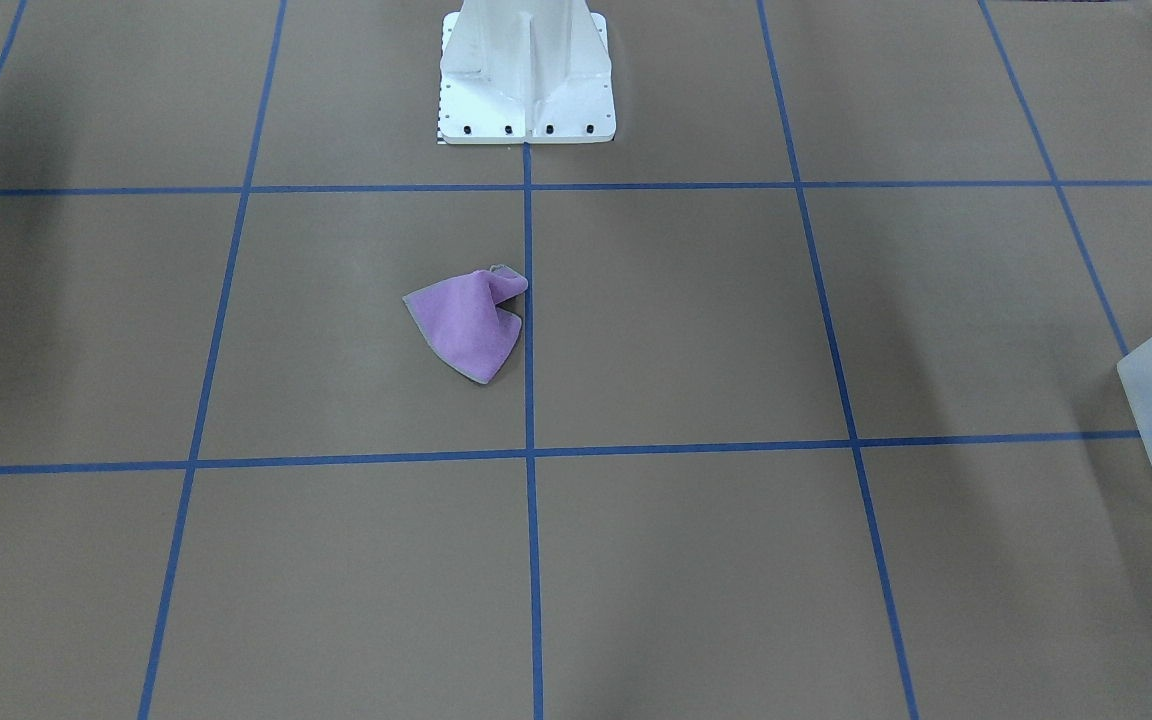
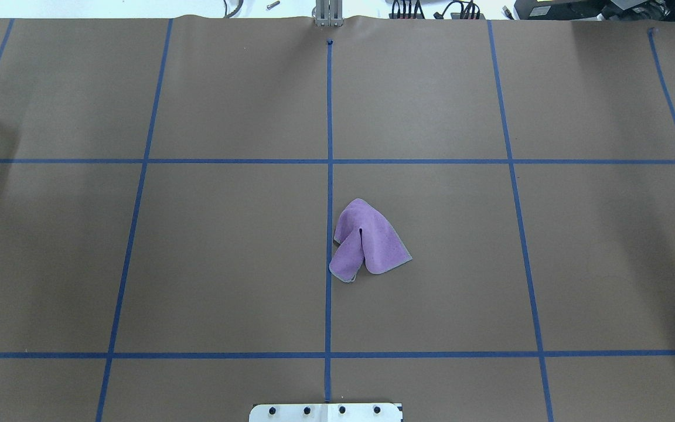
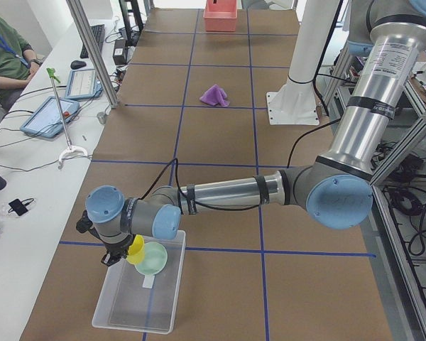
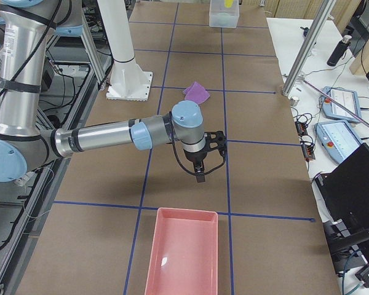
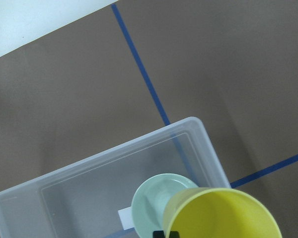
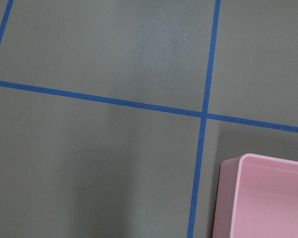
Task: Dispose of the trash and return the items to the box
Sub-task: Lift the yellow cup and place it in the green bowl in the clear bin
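The table (image 2: 226,264), brown and gridded with blue tape, filled my screens. The left arm (image 3: 227,192) reached out low toward the table's left end, and the right arm (image 4: 98,138) stretched toward the right end. The box (image 3: 121,312) sat at the left end with the left arm's wrist above its inner end. At the opposite end lay a pink tray (image 4: 187,212), its corner showing in the right wrist view. The bowl (image 3: 153,259) rested upright inside the box, at the end nearer the table's middle. The cloth (image 2: 367,243) lay crumpled on the table near its middle, on the robot's right of the centre tape line with one fold touching that line, well apart from both arms, the box and the tray. The cup (image 3: 135,249) hung tilted over the box, just beside the bowl and overlapping its rim in the left wrist view. The left gripper (image 3: 121,254) had its jaws pinching the cup at the rim, two dark fingertips (image 5: 166,234) showing at the cup's edge. The right gripper (image 4: 200,175) pointed down over bare table, near the tray but short of it; I could not tell how its jaws stood.
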Available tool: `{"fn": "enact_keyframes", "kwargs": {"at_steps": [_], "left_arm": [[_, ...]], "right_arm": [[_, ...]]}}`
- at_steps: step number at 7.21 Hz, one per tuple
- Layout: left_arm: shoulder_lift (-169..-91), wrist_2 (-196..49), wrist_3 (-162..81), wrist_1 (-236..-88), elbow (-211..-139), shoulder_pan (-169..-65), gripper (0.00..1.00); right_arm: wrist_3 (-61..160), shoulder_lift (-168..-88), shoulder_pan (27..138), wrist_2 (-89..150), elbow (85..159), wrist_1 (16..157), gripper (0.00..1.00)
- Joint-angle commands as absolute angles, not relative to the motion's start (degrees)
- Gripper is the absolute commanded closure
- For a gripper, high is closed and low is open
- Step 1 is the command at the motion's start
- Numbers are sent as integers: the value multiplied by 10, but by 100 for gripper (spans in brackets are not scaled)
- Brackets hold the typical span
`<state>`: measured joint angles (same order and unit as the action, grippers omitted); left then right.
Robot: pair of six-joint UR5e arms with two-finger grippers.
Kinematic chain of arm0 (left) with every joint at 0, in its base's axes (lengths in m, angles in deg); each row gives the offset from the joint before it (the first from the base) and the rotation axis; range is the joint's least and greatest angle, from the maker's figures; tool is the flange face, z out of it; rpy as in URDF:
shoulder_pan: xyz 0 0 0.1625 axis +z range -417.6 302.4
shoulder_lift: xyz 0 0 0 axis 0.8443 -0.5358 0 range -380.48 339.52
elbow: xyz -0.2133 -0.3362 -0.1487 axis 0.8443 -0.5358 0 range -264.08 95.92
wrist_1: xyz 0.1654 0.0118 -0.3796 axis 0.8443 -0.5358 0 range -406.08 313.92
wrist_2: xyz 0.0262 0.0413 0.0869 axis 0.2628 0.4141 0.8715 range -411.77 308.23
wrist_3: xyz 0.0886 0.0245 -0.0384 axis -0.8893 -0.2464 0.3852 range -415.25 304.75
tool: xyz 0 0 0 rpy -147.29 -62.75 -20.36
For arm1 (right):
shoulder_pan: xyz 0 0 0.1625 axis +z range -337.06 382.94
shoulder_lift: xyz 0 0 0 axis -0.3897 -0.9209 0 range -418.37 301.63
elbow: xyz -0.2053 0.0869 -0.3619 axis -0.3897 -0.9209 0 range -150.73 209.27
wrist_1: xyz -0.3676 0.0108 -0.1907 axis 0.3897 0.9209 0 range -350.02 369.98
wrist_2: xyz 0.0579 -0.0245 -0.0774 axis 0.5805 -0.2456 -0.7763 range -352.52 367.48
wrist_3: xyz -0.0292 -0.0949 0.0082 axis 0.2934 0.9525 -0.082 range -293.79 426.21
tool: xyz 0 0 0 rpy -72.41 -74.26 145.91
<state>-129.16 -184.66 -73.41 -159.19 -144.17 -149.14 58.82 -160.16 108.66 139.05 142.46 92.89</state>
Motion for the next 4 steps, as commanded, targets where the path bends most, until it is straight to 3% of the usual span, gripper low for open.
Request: {"fn": "enact_keyframes", "kwargs": {"at_steps": [1, 2, 3, 4], "left_arm": [[-1260, -1829, -644, -1695, -1430, -1444, 100], [-1253, -1826, -643, -1697, -1431, -1442, 100], [-1252, -1819, -644, -1697, -1431, -1439, 73], [-1246, -1813, -646, -1700, -1436, -1439, 11]], "right_arm": [[588, -1601, 1086, 1390, 1425, 926, 0], [587, -1601, 1086, 1390, 1423, 915, 0], [587, -1601, 1086, 1390, 1422, 914, 0], [587, -1602, 1086, 1390, 1423, 914, 0]]}}
